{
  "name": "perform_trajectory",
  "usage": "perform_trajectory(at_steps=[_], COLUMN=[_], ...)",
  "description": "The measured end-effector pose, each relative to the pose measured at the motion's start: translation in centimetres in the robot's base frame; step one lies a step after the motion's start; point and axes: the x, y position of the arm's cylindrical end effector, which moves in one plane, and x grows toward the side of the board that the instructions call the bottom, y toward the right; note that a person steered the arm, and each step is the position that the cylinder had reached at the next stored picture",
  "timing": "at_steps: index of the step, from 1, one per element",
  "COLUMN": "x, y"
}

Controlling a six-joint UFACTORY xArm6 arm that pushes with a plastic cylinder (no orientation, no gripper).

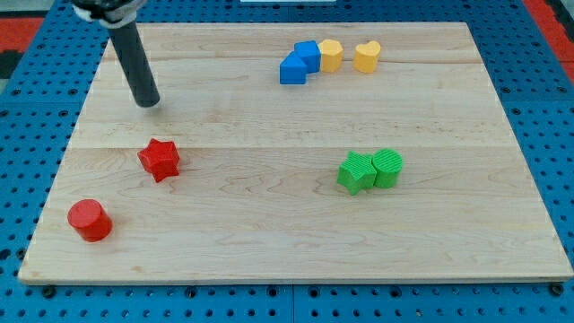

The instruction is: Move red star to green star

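Left of centre on pale wooden tabletop [269,233], red star block [160,160] well apart from green star block [357,172]; rod tip [149,103] above-left, no fingers fitted, off-centre push risks spinning star away.

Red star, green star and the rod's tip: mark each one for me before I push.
red star [160,159], camera view, middle of its top face.
green star [357,171], camera view, middle of its top face, left of the green cylinder touching it.
my tip [150,103], camera view, rod's very end, above the red star.
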Motion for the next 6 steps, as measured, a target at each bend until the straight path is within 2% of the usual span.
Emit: perform_trajectory(at_steps=[2, 4, 5, 6], x=[7.9, 10.3, 13.0, 15.3], y=[0.2, 11.9, 8.6, 11.5])
